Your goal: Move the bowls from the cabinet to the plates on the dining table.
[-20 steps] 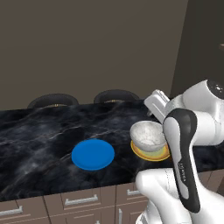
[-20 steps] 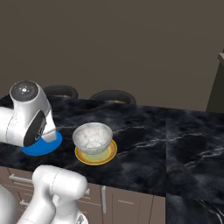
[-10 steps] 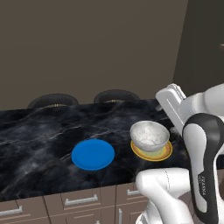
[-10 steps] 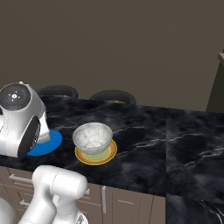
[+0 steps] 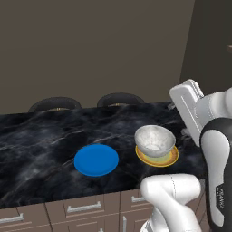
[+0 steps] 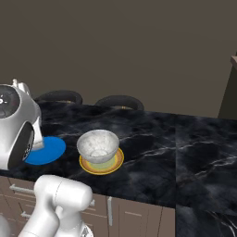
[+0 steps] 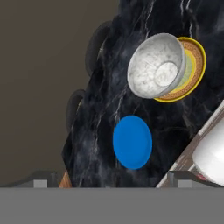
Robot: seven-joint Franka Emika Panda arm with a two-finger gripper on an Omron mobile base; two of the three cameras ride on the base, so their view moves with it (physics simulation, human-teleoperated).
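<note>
Dining table (image 5: 41,136): black white-veined marble top, brown drawer fronts (image 5: 81,207) with silver handles below near edge. Two dark round stools (image 5: 120,99) at far side. Yellow-orange plate (image 5: 168,158) near front edge, carrying grey-white marbled bowl (image 5: 154,140), upright, seated on plate centre. Blue plate (image 5: 96,159) just beside, to left in left base view, bare. Gripper (image 7: 113,178) raised clear of table, fingers spread wide, holding nothing; tips flank bottom of hand view.

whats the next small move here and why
Probably swing the arm away from the table, back toward the cabinet for the second bowl. The marbled bowl already sits on the yellow-orange plate, the blue plate is bare, and the gripper is open, holding nothing.
</note>
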